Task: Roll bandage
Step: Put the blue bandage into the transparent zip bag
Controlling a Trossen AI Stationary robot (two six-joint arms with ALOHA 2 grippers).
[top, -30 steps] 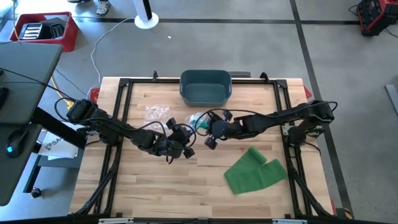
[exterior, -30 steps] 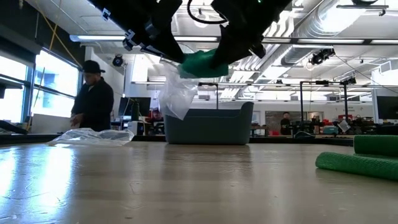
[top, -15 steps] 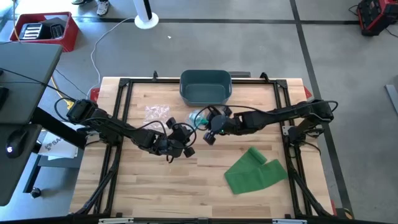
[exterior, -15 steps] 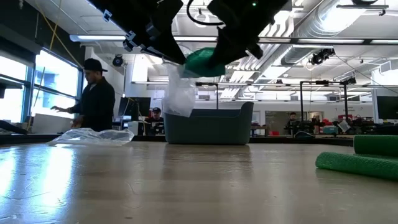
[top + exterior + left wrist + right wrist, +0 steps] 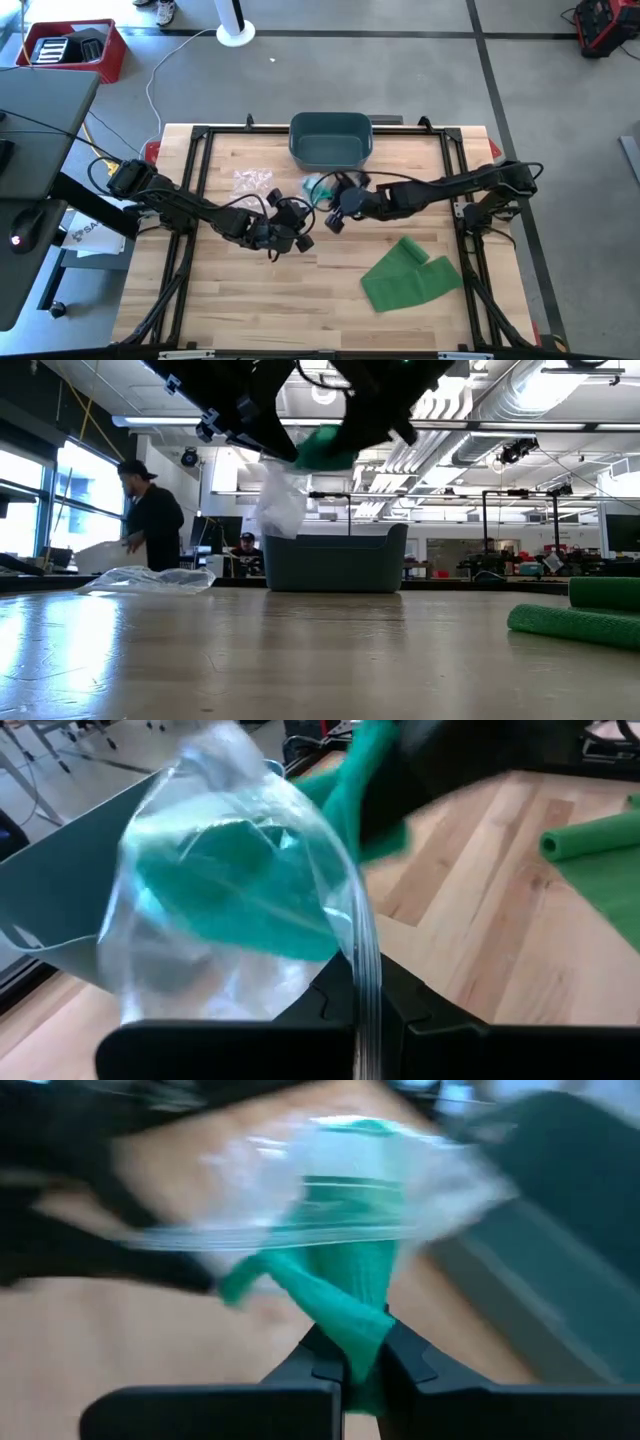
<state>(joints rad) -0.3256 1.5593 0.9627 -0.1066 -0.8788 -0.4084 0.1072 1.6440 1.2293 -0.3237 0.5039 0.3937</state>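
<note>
Items obscured or incomplete. Teal bandage point(image 5: 345, 1295): smeared by motion in the right wrist view, its far end veiled inside the clear bag point(image 5: 215, 890); in the high view too small to make out. Clear bag: outline blurred in both wrist views, lower part cut off by the left hand point(image 5: 365, 1020). Right hand point(image 5: 385, 400): upper body cut by the low view's top edge. Green mesh roll point(image 5: 575, 618): cut at the 3 o'clock edge of the low view. Red crate point(image 5: 70, 48): contents too small to identify. Person point(image 5: 150, 520): lower body hidden behind the tabletop point(image 5: 300, 660).
</note>
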